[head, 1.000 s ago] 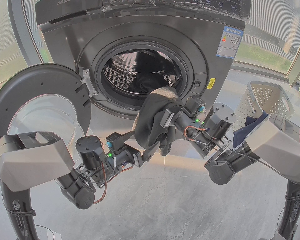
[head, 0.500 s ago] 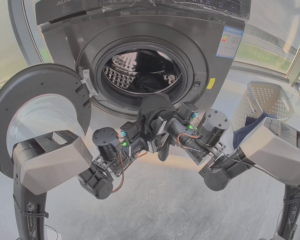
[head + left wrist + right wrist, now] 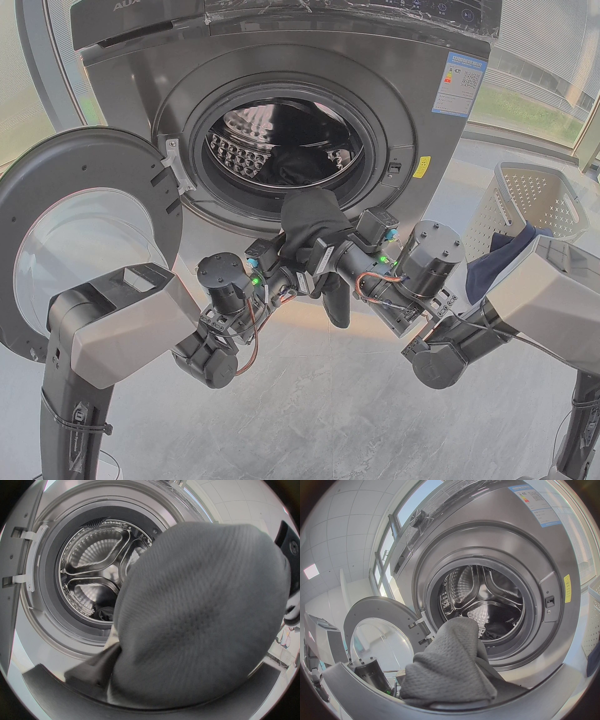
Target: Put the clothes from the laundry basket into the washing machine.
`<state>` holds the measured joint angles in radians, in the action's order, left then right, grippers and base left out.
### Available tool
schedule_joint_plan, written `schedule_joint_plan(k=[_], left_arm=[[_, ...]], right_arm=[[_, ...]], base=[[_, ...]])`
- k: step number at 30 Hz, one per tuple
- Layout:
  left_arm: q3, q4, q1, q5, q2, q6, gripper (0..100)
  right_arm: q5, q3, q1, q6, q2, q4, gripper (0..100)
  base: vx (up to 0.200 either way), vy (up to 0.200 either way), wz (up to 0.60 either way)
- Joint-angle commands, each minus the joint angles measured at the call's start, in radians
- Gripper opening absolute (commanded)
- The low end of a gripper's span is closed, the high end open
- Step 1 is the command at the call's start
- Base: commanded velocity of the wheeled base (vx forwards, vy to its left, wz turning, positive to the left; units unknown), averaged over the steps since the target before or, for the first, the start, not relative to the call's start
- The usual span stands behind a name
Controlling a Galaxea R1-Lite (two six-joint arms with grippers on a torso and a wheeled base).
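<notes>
A black garment (image 3: 312,215) hangs just below and in front of the washing machine's open drum (image 3: 281,144). My right gripper (image 3: 306,247) is shut on it, and the cloth drapes over the fingers (image 3: 450,667). My left gripper (image 3: 306,281) presses into the same garment from the left, with the cloth bulging close before its camera (image 3: 203,620). One tail of the garment dangles toward the floor (image 3: 337,306). Dark clothes (image 3: 300,165) lie inside the drum. At the far right stands the white laundry basket (image 3: 531,194), with a blue garment (image 3: 494,262) hanging over its rim.
The round washer door (image 3: 87,206) stands swung open to the left, close behind my left arm. The grey washing machine front (image 3: 281,62) rises directly ahead. Pale tiled floor (image 3: 325,400) lies open below the arms.
My left arm has moved right until its gripper meets the black garment. The right gripper shifted slightly with the garment, which bunched up, one tail now hanging lower.
</notes>
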<state>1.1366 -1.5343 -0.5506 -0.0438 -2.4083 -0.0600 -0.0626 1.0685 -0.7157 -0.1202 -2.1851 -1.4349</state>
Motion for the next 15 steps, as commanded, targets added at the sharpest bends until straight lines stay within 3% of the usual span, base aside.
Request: schedule_joint_plan(k=[1, 9, 15], left_arm=[[0.029, 0.003, 0.003, 0.007, -0.029, 0.0, 0], [0.071, -0.007, 0.028, 0.027, -0.038, -0.004, 0], [0.012, -0.012, 0.018, 0.032, 0.032, -0.012, 0]], right_arm=[[0.0, -0.01, -0.005, -0.001, 0.007, -0.004, 0], [0.0, -0.065, 0.015, -0.013, 0.068, -0.009, 0], [-0.04, -0.081, 0.096, -0.03, 0.057, 0.002, 0]], base=[[0.0, 0.0, 0.0], [0.0, 0.0, 0.0], [0.0, 0.0, 0.0]])
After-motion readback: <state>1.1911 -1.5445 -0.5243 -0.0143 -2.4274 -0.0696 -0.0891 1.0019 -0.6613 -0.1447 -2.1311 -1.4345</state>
